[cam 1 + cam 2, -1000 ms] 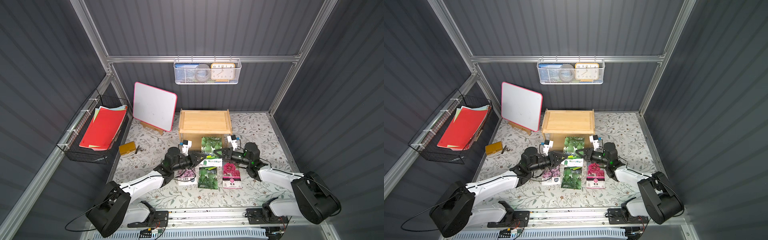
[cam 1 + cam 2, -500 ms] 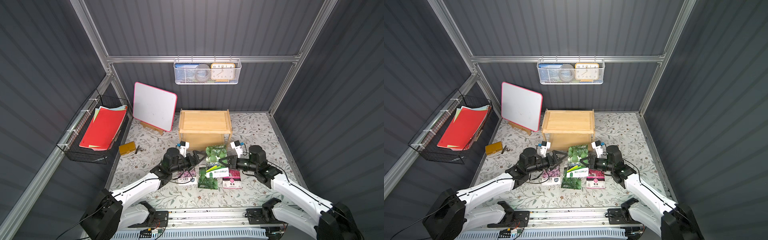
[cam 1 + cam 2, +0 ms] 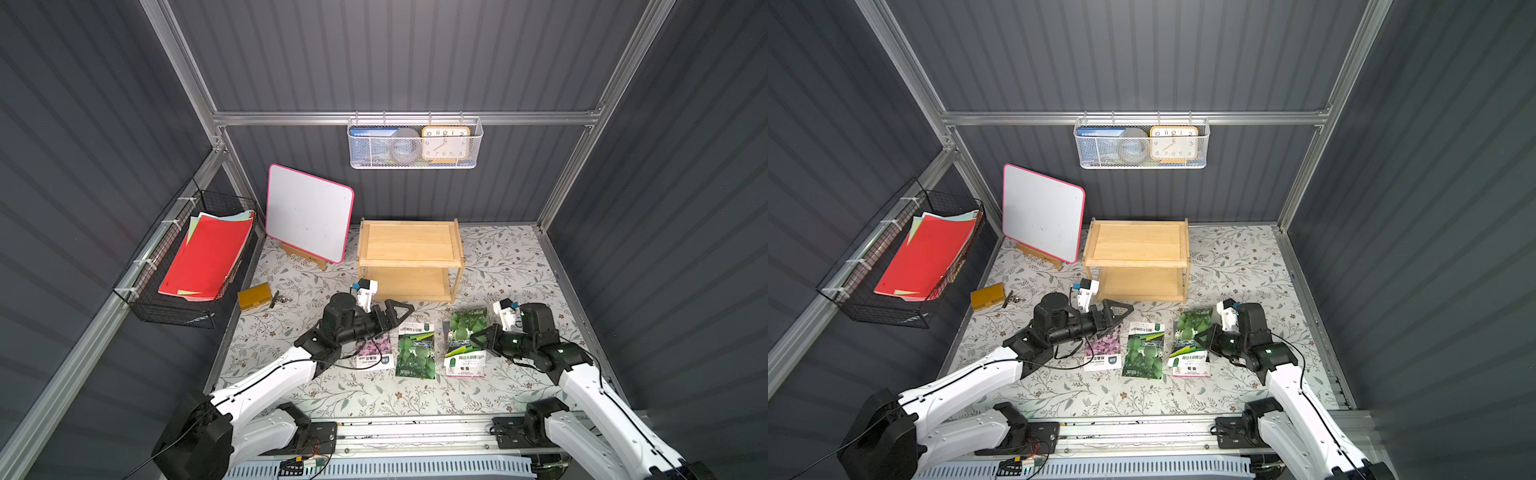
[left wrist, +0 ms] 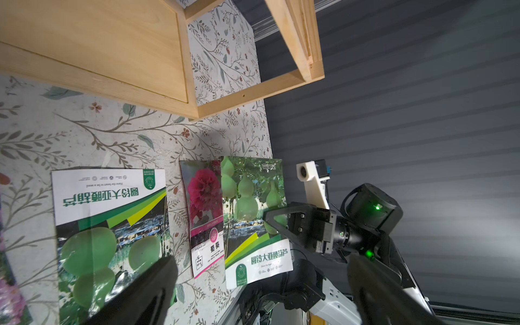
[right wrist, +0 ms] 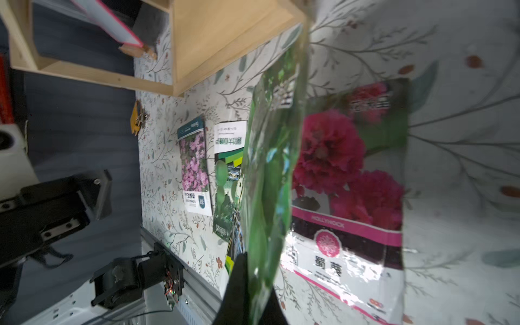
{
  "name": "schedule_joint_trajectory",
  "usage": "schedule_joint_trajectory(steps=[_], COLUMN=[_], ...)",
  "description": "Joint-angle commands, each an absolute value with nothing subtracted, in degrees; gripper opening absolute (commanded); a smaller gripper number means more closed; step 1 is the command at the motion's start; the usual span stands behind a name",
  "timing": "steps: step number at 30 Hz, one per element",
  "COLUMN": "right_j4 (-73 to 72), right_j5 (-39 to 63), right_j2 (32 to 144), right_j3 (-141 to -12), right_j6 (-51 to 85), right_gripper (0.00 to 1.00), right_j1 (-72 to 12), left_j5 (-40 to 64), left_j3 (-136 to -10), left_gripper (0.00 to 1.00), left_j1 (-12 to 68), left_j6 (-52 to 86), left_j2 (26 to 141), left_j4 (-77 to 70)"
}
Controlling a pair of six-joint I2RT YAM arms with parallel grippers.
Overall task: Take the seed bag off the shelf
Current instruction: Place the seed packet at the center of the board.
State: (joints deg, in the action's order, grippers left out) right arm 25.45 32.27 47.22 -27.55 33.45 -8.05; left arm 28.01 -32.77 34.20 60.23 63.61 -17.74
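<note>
I see the right gripper (image 3: 473,338) pinching the green gourd-print seed bag (image 3: 464,328) (clear of the light pine-wood shelf (image 3: 409,245)); left gripper (image 3: 402,318) spread wide, empty.

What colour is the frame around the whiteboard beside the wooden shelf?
Pinkish red. The whiteboard and its frame show best in a top view.

Dark ribbed walls (image 3: 415,54), floral-print floor (image 3: 507,257)

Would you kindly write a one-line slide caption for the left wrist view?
Right gripper holds the gourd seed bag clear of the wooden shelf, overlapping a hollyhock packet.
</note>
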Motion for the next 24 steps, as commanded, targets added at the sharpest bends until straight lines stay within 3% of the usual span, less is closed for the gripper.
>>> schedule_joint_trajectory(steps=[1, 9, 24], right_j4=[27.35, 20.05, 7.27], right_j5=[29.54, 26.77, 36.83], right_j2=[47.66, 46.09, 66.76], right_j3=[-26.95, -24.84, -35.41], right_j6=[32.61, 35.25, 26.34], right_gripper=[0.00, 0.00, 0.00], right_j1=[-4.01, 7.68, 15.72], left_j5=[27.42, 27.50, 27.19], left_j3=[-33.53, -33.53, -34.88], left_gripper=[1.00, 1.00, 1.00], left_j1=[34.28, 34.23, 34.23], left_j6=[58.27, 58.14, 55.64], left_j2=[62.06, 62.16, 60.97], left_j4=[-16.86, -17.57, -18.32])
